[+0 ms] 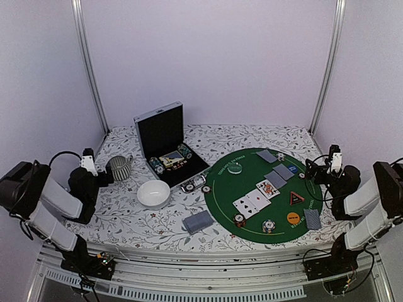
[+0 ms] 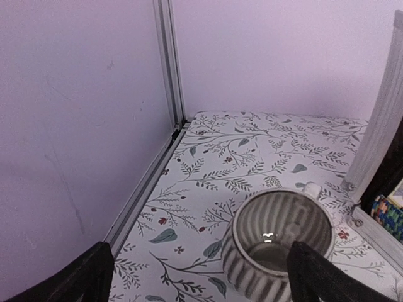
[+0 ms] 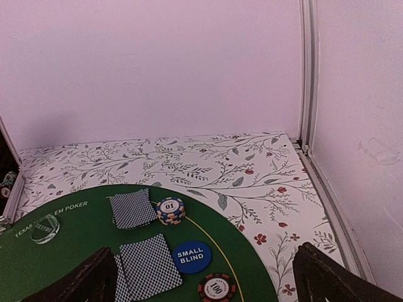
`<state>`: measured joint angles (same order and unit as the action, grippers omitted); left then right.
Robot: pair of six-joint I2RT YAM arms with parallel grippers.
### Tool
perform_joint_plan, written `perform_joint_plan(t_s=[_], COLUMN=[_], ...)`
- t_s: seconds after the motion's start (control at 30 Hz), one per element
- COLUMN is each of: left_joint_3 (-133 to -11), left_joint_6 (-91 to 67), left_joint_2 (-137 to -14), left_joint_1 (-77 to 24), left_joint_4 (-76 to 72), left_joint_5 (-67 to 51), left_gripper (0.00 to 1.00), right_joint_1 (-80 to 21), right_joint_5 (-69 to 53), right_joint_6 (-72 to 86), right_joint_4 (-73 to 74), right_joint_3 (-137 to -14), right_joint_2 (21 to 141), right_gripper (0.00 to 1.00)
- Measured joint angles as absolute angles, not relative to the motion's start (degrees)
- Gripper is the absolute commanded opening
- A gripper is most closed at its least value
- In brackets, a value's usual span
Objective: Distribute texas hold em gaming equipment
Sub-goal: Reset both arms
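Observation:
A round green poker mat [image 1: 223, 195] holds face-down grey-blue cards [image 1: 267, 155], face-up cards [image 1: 252, 201], chip stacks [image 1: 269, 226], an orange disc [image 1: 293, 218] and a black red-edged triangle [image 1: 296, 198]. A card deck [image 1: 198, 221] lies on the cloth left of the mat. My right gripper [image 1: 313, 171] is open and empty at the mat's right edge. In the right wrist view this gripper [image 3: 208, 280] hangs above a blue SMALL BLIND disc [image 3: 191, 257], a 100 chip [image 3: 217, 288] and a 10 chip stack [image 3: 170, 211]. My left gripper [image 2: 198, 277] is open and empty at the grey ribbed mug [image 2: 252, 264].
An open black case [image 1: 165, 141] with chips stands at the back centre. A white bowl [image 1: 153, 193] sits in front of it, the mug [image 1: 119, 167] to its left. Loose chips [image 1: 189, 187] lie by the case. Walls and metal posts close in both sides.

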<state>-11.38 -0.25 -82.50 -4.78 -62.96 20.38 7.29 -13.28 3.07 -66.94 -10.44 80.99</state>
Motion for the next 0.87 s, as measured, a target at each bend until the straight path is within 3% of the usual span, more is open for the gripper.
perform_joint_plan(t_s=[0.1, 0.23, 0.87], left_joint_3=[-7.3, -8.0, -12.1], left_joint_6=[0.8, 2.0, 3.0], left_joint_2=[-89.2, -89.3, -89.1], left_joint_1=[-4.2, -4.1, -4.1], left_joint_4=[-75.8, -78.5, -78.0], left_joint_5=[17.8, 13.8, 11.2], left_gripper=[0.98, 0.98, 0.98], right_joint_1=[7.4, 7.5, 7.5], right_joint_5=[-15.6, -17.4, -18.6], right_joint_6=[2.5, 2.0, 1.2], right_joint_4=[-71.6, -73.9, -76.0], right_joint_3=[-10.7, -11.0, -11.7], right_joint_2=[87.5, 88.4, 88.4], right_gripper=[0.99, 0.99, 0.99])
